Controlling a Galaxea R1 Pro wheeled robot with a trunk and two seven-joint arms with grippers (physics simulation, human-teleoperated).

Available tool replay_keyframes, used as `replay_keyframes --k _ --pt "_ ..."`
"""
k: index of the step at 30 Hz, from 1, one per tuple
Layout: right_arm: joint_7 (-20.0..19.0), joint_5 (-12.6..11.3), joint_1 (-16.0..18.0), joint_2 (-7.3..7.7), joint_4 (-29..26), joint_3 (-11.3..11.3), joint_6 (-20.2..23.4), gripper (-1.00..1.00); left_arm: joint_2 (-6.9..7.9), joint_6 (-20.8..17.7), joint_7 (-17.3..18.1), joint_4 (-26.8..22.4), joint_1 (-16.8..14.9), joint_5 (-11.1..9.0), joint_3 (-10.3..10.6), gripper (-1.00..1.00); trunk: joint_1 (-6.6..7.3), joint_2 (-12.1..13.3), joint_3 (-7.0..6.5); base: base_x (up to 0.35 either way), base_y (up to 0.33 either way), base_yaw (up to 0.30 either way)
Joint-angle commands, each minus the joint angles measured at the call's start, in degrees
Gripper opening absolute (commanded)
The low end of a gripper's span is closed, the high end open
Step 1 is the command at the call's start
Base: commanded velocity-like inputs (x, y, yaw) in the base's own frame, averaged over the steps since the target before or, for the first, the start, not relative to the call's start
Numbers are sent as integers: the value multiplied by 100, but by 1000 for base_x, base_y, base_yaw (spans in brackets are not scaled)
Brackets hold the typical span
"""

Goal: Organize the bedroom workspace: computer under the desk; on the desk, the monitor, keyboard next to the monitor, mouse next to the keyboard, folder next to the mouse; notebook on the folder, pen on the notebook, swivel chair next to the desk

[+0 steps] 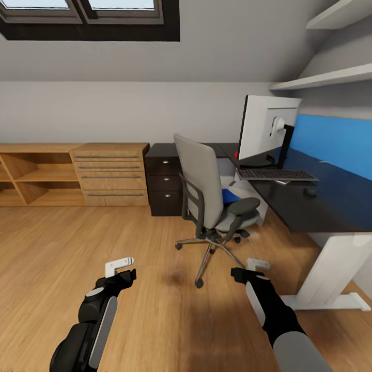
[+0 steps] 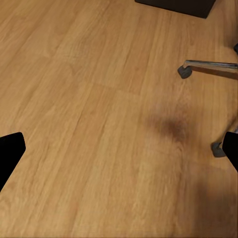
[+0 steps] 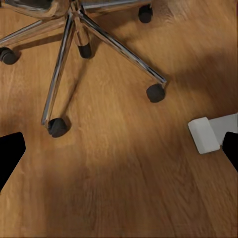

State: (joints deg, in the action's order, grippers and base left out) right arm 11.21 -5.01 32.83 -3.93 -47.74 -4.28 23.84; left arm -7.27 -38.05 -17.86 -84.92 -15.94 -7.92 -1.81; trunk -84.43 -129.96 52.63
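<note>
My head camera looks forward and down across the wood-plank floor (image 1: 77, 248) toward the grey padded swivel chair (image 1: 204, 188). Both wrist cameras face down at that floor from close by; each catches the chair's chrome castor legs (image 3: 64, 74).

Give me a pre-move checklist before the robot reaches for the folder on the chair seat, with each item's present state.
1. Left gripper empty, fingers apart in the left wrist view: ok.
2. Right gripper empty, fingers apart in the right wrist view: ok.
3. Folder in sight: blue edge shows on the swivel chair seat, mostly hidden by the backrest: cannot tell how it lies.
4. Monitor and keyboard on the desk: ok.
5. Bare desk top in front of the mouse for the folder: ok.
6. Notebook and pen located: cannot tell.
</note>
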Motion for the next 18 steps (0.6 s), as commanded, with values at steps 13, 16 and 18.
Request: replay_keyframes --k 13,16,18 --pt "30 -37 -5 -3 -16 -3 -182 100 -8 -18 -42 -7 3 -57 -4 100 -285 -525 240 0 0 0" --pt "30 -32 -5 -3 -16 -3 -185 100 -10 -18 -42 -7 3 -53 -3 100 -351 -646 293 0 0 0" --pt "35 -28 -5 -3 -16 -3 -186 100 -11 -18 -42 -7 4 -52 -3 100 -395 -726 329 0 0 0"
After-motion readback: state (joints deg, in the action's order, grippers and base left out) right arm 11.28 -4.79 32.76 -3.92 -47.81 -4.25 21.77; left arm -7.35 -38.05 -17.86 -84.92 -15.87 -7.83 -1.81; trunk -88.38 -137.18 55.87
